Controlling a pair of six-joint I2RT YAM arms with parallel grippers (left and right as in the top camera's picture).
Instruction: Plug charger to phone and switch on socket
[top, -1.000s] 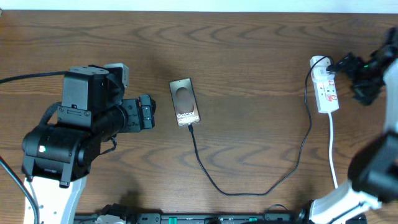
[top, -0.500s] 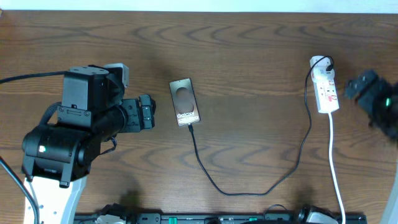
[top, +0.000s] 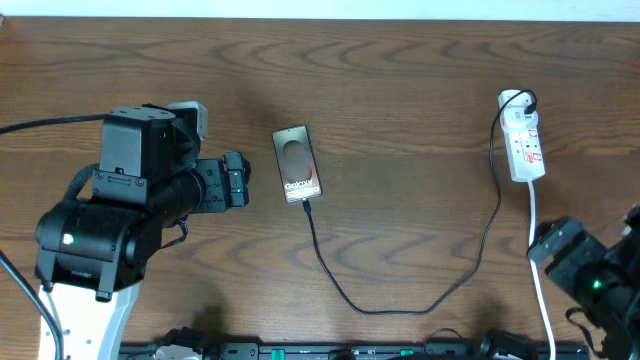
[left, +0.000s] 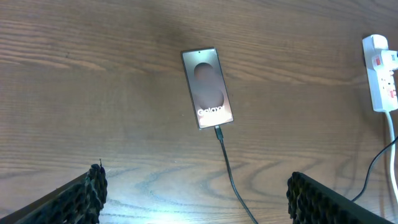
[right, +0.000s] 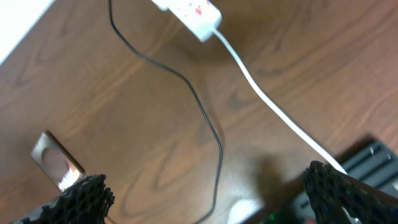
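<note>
The grey-bronze phone (top: 297, 165) lies flat mid-table with its "Galaxy" lettering up, and shows in the left wrist view (left: 207, 96) too. The charger (top: 380, 308), a thin black cable, has its plug tip (left: 218, 130) at the phone's near edge. From there it loops along the table to the white socket (top: 523, 148) at the far right. My left gripper (top: 238, 181) stands open just left of the phone, nothing between its fingers (left: 93, 190). Open and empty as well, my right gripper (top: 556, 250) hangs near the table's front right, well short of the socket (right: 193, 11).
The socket's white cord (top: 538, 250) runs from the strip toward the front edge, passing close to my right gripper. A black bar (top: 350, 351) with equipment lines the near edge. Bare wood lies behind the phone and between the cable loop and the socket.
My right arm has pulled away from beside the socket and swung toward the front right corner. The left arm, phone and cable have not moved.
</note>
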